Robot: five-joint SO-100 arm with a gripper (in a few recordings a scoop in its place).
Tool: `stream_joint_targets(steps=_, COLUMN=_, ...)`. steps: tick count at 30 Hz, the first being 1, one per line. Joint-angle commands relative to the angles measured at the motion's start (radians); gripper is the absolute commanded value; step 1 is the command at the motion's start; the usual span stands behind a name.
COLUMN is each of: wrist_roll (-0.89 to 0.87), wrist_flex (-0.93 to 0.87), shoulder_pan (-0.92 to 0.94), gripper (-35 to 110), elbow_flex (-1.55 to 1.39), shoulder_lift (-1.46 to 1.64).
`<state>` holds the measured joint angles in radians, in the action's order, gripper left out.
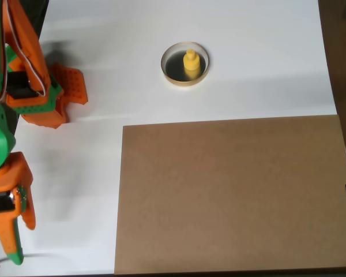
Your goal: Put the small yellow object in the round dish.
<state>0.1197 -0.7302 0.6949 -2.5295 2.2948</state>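
The yellow piece (190, 63) sits upright inside the dish (185, 82), so the drop looks done. The gripper (63, 107) hangs well left of the dish, fingers apart and empty. Best now: pull away clear, without brushing the dish.

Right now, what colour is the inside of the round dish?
Dark and glossy inside the round dish, with a pale tan rim; overhead view.

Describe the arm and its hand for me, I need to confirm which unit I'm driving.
In the overhead view, the arm is built of orange and green plastic parts, with black blocks at the joints and a thin pale cable along its upper section. The hand is orange, with a green tip on one finger.
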Motion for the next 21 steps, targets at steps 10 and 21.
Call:
stream_joint_targets(steps=10, wrist_roll=-0.091, wrist_flex=0.074, shoulder_pan=-0.018, gripper=24, elbow_flex=-0.193, shoulder_lift=0.272)
stream_joint_targets(steps=21, wrist_roll=-0.092, wrist_flex=-0.216, shoulder_pan=-0.052, gripper=23, elbow_flex=-0.451, shoulder_lift=1.026)
